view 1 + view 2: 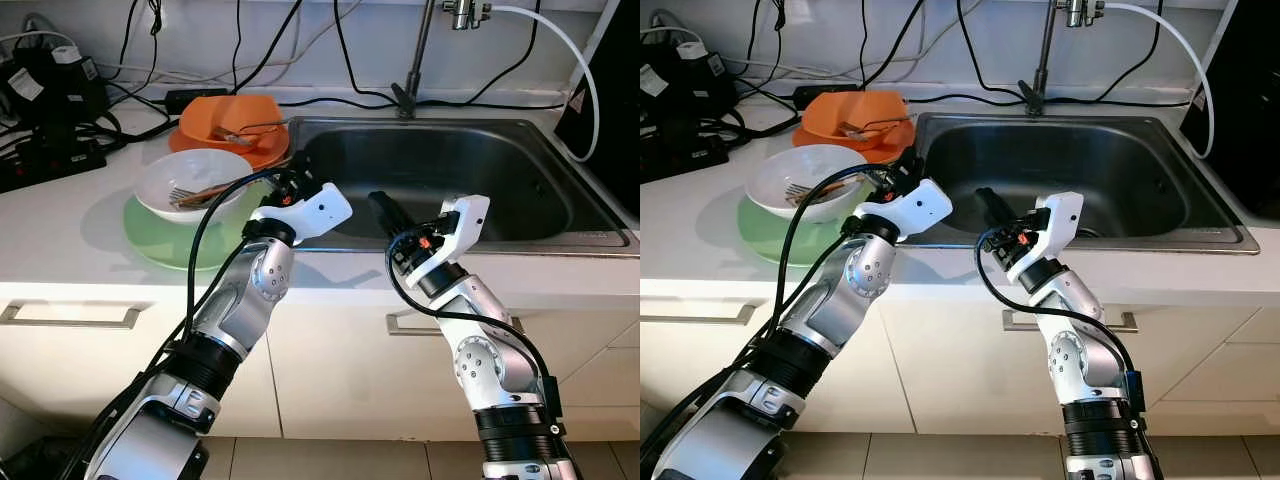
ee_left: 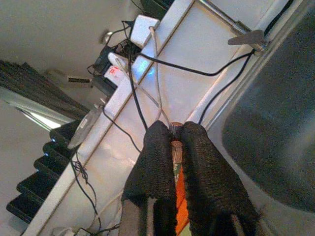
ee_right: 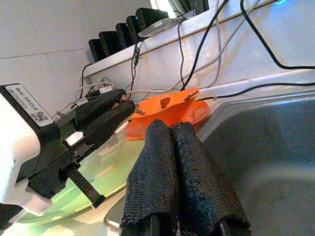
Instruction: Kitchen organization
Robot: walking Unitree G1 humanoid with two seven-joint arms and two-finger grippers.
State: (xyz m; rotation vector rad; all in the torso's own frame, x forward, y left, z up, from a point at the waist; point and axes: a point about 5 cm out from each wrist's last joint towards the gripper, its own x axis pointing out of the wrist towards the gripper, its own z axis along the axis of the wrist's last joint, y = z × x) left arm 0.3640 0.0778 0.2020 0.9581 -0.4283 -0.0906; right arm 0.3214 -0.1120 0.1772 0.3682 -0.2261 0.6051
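Closest in, the left gripper [image 2: 171, 142] has its jaws clamped on a thin brown stick, maybe a chopstick [image 2: 175, 129]. It sits mid-frame at the sink's [image 1: 520, 215] left rim, just right of the white bowl [image 1: 190, 180] with the fork, so it's nearer. Right gripper [image 3: 170, 130] jaws are together, over the basin.

White bowl [image 1: 190, 180] holding a fork, stacked on green plate [image 1: 150, 235], orange bowl on orange plate [image 1: 235, 125] behind, beside steel sink [image 1: 450, 170]
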